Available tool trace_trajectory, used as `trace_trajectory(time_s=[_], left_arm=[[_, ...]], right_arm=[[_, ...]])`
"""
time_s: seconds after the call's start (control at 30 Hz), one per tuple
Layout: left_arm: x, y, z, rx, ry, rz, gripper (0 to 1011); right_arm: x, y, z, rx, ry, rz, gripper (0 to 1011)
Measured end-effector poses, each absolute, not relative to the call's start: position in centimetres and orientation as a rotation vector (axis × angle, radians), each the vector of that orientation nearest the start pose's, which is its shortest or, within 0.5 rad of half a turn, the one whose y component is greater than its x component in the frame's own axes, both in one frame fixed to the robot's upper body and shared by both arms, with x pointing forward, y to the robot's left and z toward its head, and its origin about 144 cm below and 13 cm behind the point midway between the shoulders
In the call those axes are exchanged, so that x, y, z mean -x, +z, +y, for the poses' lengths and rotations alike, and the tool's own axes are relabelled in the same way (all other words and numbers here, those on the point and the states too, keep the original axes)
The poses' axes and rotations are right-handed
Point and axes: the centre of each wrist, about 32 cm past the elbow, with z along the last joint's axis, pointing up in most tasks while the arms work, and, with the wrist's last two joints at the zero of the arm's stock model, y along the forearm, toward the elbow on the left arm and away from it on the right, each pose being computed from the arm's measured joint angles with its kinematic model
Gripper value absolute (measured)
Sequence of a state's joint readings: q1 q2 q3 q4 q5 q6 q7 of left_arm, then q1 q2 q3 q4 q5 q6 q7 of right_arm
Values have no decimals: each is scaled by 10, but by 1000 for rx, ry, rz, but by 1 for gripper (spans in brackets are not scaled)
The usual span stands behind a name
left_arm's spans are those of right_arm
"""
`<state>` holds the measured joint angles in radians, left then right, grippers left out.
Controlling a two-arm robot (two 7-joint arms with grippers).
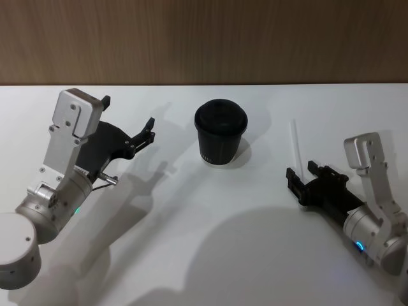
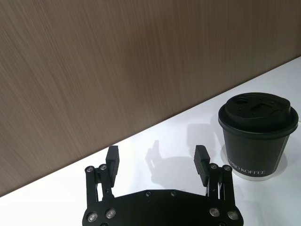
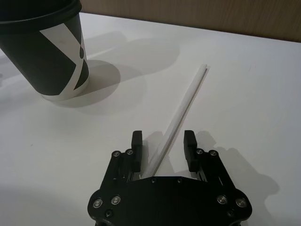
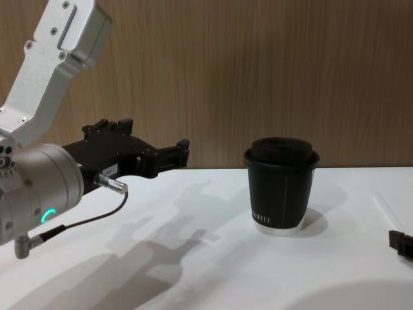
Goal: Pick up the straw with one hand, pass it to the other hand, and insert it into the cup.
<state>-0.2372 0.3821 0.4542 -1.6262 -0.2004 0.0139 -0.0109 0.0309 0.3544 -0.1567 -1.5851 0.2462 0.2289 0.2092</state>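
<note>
Overhead, a small black paper cup (image 1: 220,132) stands on the white desk (image 1: 357,108), and a thin white plastic straw (image 1: 296,143) lies flat to its right. Left wrist view: the left end effector (image 2: 157,157) is spread open near the cup. Right wrist view: the right end effector (image 3: 163,143), jaws apart, straddles the straw's near end. Chest view: the left end effector hovers above the desk.

We look out over our black, screw-studded left gripper (image 2: 157,155), its two short padded fingers (image 2: 113,159) spread wide apart over a smooth white table (image 2: 56,202). Beyond one finger and clear of it stands the small black paper cup (image 2: 256,141), upright under its black domed lid, with white lettering near its white bottom rim. Behind it runs a brown wood-grain wall (image 2: 117,61).
</note>
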Motion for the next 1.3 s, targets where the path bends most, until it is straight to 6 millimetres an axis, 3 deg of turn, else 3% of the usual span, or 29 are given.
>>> trace_trajectory(time_s=[1.3], left_arm=[[-492, 1204, 198, -61, 1124, -268, 1003]], right_arm=[[-464, 1155, -282, 260, -1214, 107, 267]])
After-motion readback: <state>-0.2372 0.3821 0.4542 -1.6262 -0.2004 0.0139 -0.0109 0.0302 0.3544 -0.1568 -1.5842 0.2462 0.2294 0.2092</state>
